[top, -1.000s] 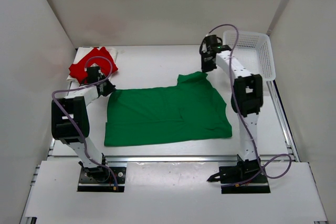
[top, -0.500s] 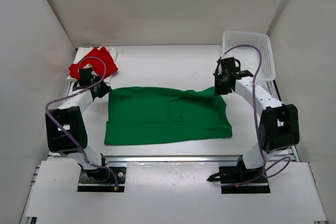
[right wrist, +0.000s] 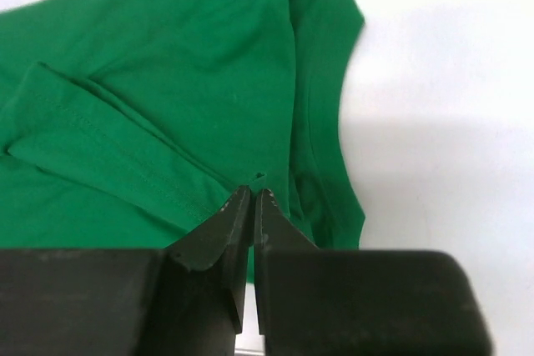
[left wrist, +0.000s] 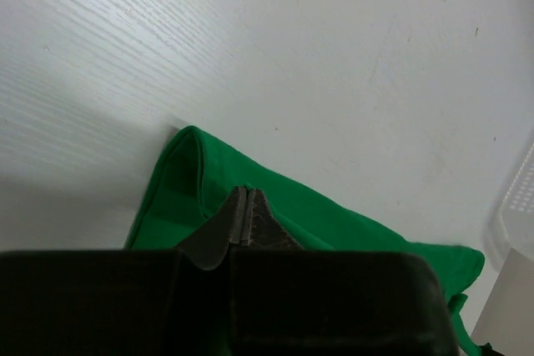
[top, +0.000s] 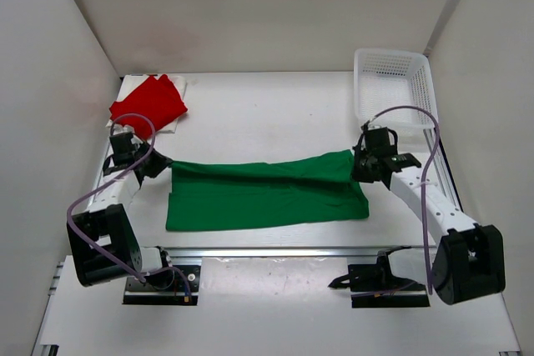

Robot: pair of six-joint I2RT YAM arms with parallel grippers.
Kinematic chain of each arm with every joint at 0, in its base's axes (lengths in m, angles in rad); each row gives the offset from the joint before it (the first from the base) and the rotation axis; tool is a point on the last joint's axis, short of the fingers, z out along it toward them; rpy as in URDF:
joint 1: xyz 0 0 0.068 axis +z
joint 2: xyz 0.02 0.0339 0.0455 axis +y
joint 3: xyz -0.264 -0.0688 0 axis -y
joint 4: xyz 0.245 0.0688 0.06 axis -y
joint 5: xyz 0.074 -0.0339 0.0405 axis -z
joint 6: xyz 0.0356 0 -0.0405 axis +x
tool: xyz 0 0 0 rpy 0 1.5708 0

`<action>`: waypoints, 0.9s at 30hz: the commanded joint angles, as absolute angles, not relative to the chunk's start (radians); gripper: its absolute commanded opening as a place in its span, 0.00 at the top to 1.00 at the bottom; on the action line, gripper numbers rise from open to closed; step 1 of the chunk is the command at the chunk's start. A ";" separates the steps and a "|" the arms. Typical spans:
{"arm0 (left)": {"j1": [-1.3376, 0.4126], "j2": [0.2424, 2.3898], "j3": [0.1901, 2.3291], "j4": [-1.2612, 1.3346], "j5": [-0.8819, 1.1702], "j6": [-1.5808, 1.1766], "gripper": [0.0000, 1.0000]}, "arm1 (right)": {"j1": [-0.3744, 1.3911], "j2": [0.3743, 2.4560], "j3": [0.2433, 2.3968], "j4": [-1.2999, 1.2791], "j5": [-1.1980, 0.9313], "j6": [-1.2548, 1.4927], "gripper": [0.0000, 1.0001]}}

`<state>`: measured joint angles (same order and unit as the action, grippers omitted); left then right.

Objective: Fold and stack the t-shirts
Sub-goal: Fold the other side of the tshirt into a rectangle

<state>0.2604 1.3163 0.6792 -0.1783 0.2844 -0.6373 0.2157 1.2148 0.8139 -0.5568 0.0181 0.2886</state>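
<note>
Halving fold: my left gripper (top: 163, 164), right gripper (top: 358, 165) clamp green cotton t-shirt (top: 267, 198); next, lay held edge onto near hem.

So the green shirt (top: 267, 193) lies in a wide band, left gripper (top: 158, 164) and right gripper (top: 360, 164) holding its far corners, red shirt (top: 148, 103) back left, basket (top: 392, 85) back right.

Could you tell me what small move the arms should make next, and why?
Probably carry the pinched far edge nearer: the left hand and right hand are shut on the green fabric t-shirt, and its fold sits short of the near hem.
</note>
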 commanded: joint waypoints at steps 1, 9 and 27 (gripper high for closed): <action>0.276 1.286 0.660 -0.184 0.324 -0.629 1.00 | 0.224 1.149 0.746 -0.544 0.037 0.348 1.00; 0.363 1.258 0.502 -0.078 0.443 -0.735 0.83 | 0.242 1.051 0.591 -0.538 -0.028 0.419 0.96; -0.161 1.228 0.496 0.135 0.241 -0.793 0.67 | 0.446 1.429 0.916 -0.266 -0.038 0.370 1.00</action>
